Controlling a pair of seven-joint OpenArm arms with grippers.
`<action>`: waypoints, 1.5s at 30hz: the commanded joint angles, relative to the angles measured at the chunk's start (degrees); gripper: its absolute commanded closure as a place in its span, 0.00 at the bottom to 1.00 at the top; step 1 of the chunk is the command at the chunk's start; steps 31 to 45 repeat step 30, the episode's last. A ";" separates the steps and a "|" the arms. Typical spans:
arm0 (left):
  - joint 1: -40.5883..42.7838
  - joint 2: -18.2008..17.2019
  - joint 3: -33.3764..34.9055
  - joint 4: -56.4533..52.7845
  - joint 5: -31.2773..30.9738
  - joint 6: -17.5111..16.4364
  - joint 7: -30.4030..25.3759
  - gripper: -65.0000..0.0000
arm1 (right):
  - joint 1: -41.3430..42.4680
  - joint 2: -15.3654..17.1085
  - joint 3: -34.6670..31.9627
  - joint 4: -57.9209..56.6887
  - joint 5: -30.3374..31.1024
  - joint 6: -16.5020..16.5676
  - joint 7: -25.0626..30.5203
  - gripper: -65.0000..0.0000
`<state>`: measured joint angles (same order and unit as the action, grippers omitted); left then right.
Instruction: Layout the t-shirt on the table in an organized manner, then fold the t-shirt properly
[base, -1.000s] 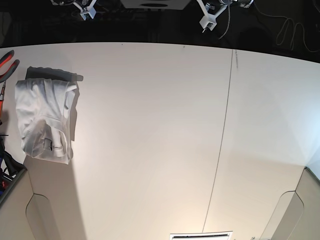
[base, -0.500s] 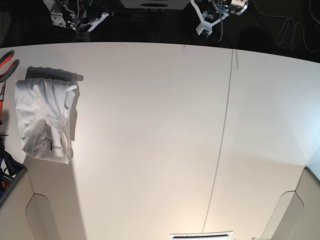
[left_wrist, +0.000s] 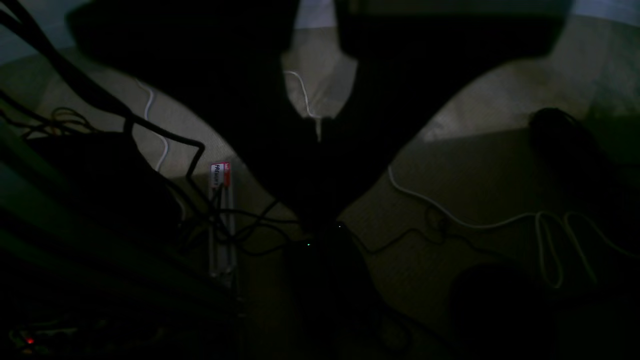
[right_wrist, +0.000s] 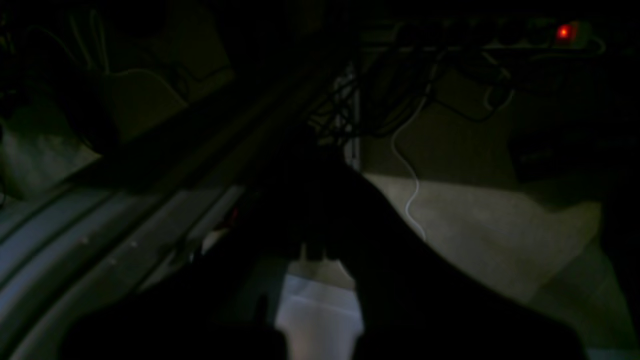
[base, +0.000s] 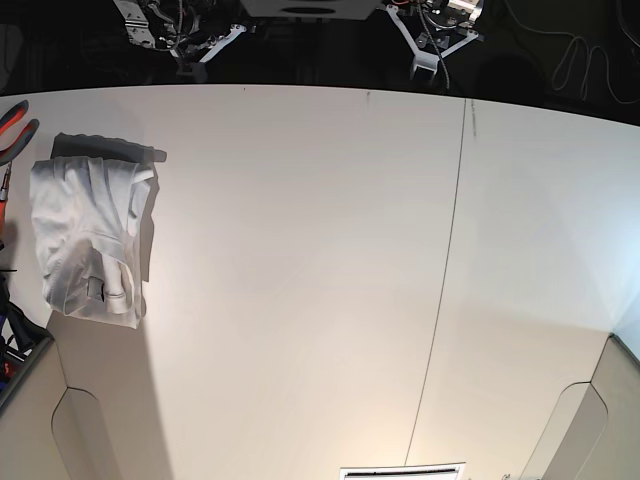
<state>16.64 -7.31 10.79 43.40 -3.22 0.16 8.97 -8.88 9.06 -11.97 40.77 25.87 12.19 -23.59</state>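
The shirt (base: 91, 238) lay bunched in a folded heap at the table's (base: 300, 280) left edge in the base view, its grey tag (base: 97, 289) facing up, with orange-handled pliers (base: 12, 130) just beside it at the rim. A dark seam (base: 445, 270) ran across the tabletop to the right; broad white surface lay bare between shirt and seam and beyond. Both arms sat past the far edge: the left claw (base: 425, 62) and the right claw (base: 200, 55) were each closed on nothing. The wrist views showed only dim floor and cables (left_wrist: 470, 220).
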 joint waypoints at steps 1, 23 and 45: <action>0.35 -0.13 -0.09 0.35 0.09 -0.02 -0.57 1.00 | -0.24 0.28 0.11 0.37 0.00 0.22 -0.17 1.00; 0.13 0.33 -0.09 0.37 -0.42 -7.28 2.03 1.00 | -0.02 0.09 0.11 0.37 -7.48 -1.53 -0.15 1.00; 0.02 0.33 -0.09 0.37 -0.44 -7.28 2.03 1.00 | -0.02 -0.04 0.11 0.37 -7.50 -1.53 -0.15 1.00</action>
